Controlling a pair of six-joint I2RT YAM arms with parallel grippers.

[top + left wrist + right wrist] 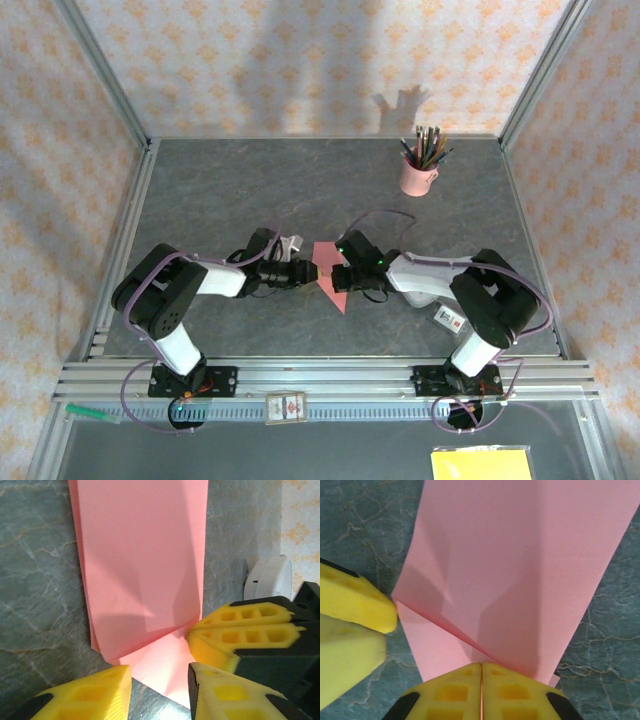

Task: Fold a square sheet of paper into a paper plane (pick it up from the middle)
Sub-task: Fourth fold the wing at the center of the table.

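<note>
Top view: the folded pink sheet [328, 270], at the middle of the table [220, 190] between my left gripper [308, 270] and right gripper [341, 277], runs far-to-near, its tip toward the near edge. Left wrist: my left jaws stand narrowly apart, astride its corner. Right wrist: my right jaws clamp its edge.

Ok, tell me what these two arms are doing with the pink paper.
Both arms meet over a partly folded pink sheet of paper on the table. The right hand is pinched shut on a creased edge. The left hand is open, a corner of the sheet lying between its fingers. No plane shape yet.
</note>
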